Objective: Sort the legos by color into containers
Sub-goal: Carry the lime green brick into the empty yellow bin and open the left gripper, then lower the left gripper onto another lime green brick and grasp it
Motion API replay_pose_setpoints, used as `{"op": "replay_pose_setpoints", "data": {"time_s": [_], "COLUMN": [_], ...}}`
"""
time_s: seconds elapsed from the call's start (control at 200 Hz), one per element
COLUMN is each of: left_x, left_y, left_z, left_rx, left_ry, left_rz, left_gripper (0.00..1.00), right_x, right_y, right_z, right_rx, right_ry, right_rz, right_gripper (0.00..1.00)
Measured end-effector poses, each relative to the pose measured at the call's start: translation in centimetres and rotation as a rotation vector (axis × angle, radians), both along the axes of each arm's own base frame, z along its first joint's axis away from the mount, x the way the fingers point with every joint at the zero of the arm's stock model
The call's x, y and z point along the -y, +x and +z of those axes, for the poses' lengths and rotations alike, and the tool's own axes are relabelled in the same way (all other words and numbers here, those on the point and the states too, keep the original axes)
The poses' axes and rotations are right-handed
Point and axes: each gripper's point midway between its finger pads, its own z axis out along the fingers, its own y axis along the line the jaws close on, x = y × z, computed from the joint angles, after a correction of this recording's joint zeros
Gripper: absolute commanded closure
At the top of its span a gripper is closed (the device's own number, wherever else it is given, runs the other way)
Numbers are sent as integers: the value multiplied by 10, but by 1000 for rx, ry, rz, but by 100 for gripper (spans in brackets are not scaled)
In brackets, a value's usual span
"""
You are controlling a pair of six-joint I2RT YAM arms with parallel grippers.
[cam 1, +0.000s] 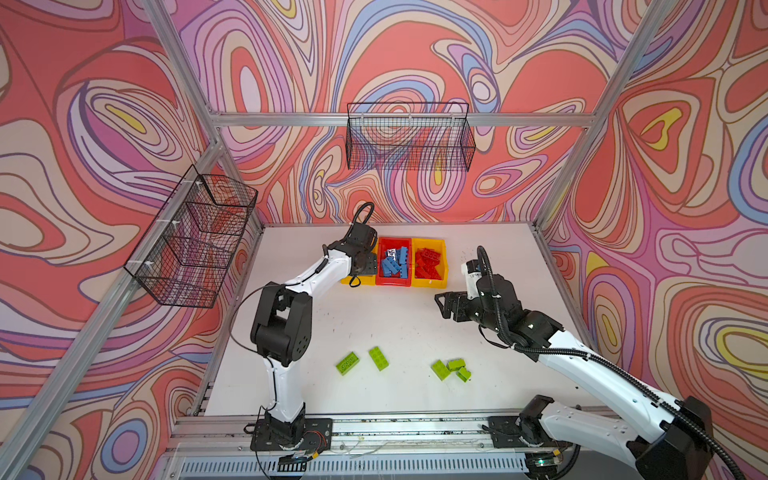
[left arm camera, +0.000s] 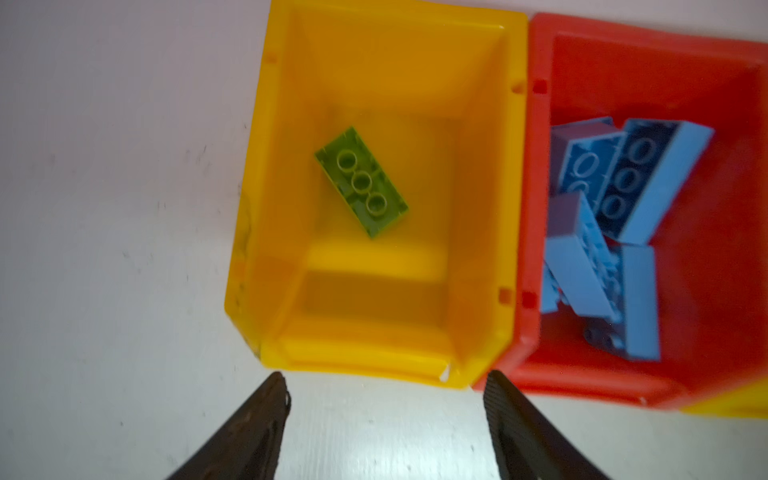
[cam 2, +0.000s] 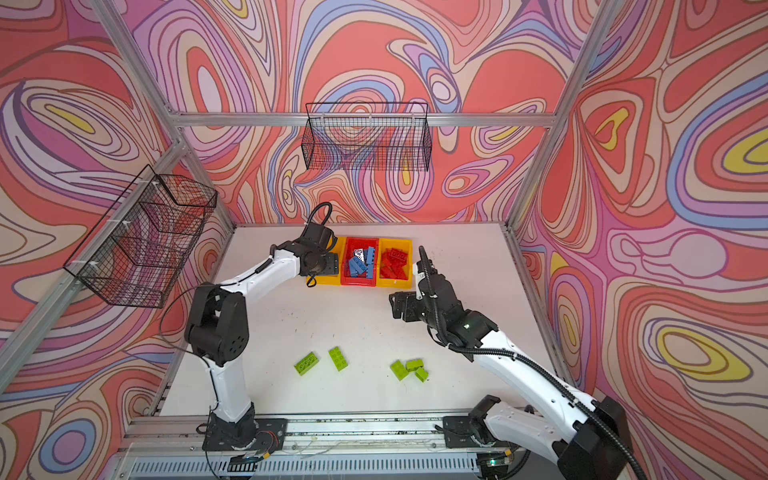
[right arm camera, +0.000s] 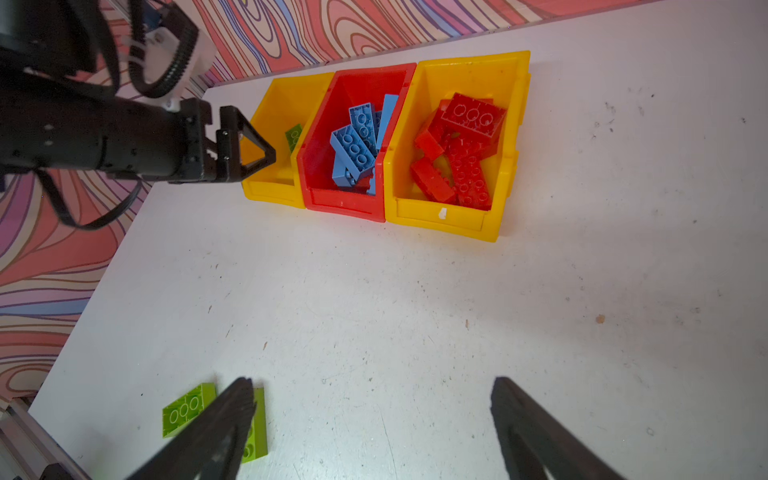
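Note:
My left gripper (left arm camera: 386, 384) hangs open and empty above the left yellow bin (left arm camera: 478, 166). Inside that bin a green lego (left arm camera: 360, 183) lies with its underside up. The red bin (cam 1: 393, 283) beside it holds several blue legos (cam 1: 392, 262). The right yellow bin (cam 1: 430, 284) holds several red legos (cam 1: 428, 262). Several green legos lie on the white table near the front: two apart (cam 1: 348, 363) (cam 1: 379, 358) and a cluster (cam 1: 451, 369). Over the table's middle right, in front of the bins, my right gripper (right arm camera: 372, 384) is open and empty.
A black wire basket (cam 1: 195, 241) hangs on the left wall and another wire basket (cam 1: 409, 137) on the back wall. An aluminium rail (cam 1: 395, 424) with both arm bases runs along the table's front edge. Frame posts stand at the table's corners.

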Motion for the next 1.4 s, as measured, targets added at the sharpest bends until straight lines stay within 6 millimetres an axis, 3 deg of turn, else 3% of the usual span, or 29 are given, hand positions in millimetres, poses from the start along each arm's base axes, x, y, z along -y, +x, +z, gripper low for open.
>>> {"op": "replay_pose_setpoints", "data": {"time_s": [0.12,0.195,0.346,0.481,0.561,0.821,1.402], "left_x": [24,40,55,60,63,70,70], "left_y": [-60,-103,-183,-223,-230,-227,-226], "left_z": [15,9,-30,-58,-63,-78,-76], "left_rx": [14,-4,-104,-176,-190,-205,-180], "left_ry": [-63,-103,-146,-154,-168,-208,-203], "left_rz": [-32,-56,-62,-25,1,85,115], "left_gripper": [23,24,24,24,24,29,30], "right_x": [1,1,2,3,3,8,11], "right_y": [-2,-4,-6,-8,-9,-18,-22], "right_z": [-9,-14,-22,-28,-31,-30,-37], "right_rx": [-21,-31,-44,-55,-61,-50,-60], "right_ry": [-4,-8,-15,-15,-11,5,0], "right_rz": [-1,0,1,1,3,3,2], "right_gripper": [6,5,4,4,3,3,3]}}
